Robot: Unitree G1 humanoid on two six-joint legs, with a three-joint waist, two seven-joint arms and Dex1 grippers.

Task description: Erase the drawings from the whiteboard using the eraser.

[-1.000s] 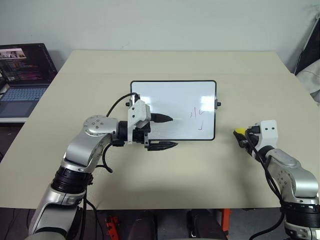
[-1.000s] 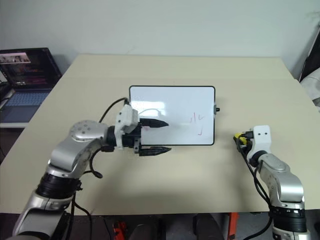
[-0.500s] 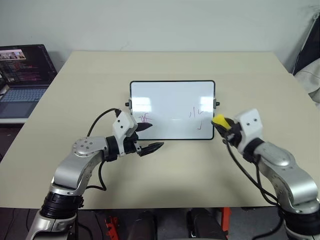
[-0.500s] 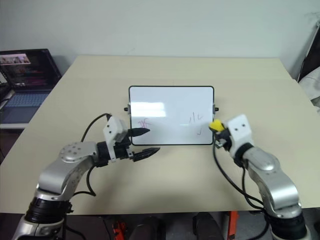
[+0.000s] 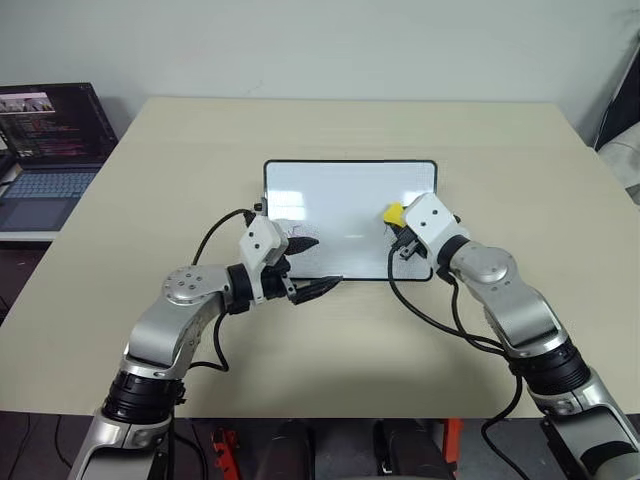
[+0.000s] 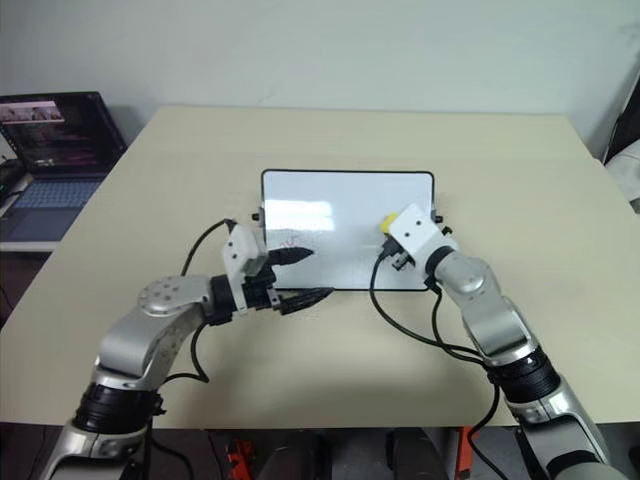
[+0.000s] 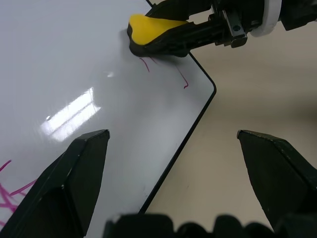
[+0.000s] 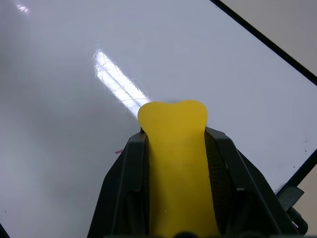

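Table: beige top [image 5: 330,380] with a pale wall behind; a laptop [image 5: 45,145] sat off to the robot's left, well clear of the work.
Whiteboard: the whiteboard [image 5: 340,195] stood propped up near the middle of the table, long side toward the robot.
Drawings: a purple-pink squiggle [image 6: 291,240] sat at the board's near left part; thin pink strokes [image 7: 184,79] sat at its right part, just beside the eraser.
Eraser: the yellow eraser [image 5: 394,213] was pinched between the fingers of the right gripper [image 8: 174,144], its tip over the right part of the board, at or just above the surface.
Left gripper: the left gripper [image 5: 310,266] had its fingers spread wide and held nothing, hovering over the board's near left edge by the squiggle.
Step in hand, as judged: bringing the eraser down onto the right-hand strokes.
Doing it well: press the eraser face flat, wipe with short overlapping passes across the strokes, then work leftward to the squiggle.
Risk: the board looked free to slide; the left gripper could steady its near edge.
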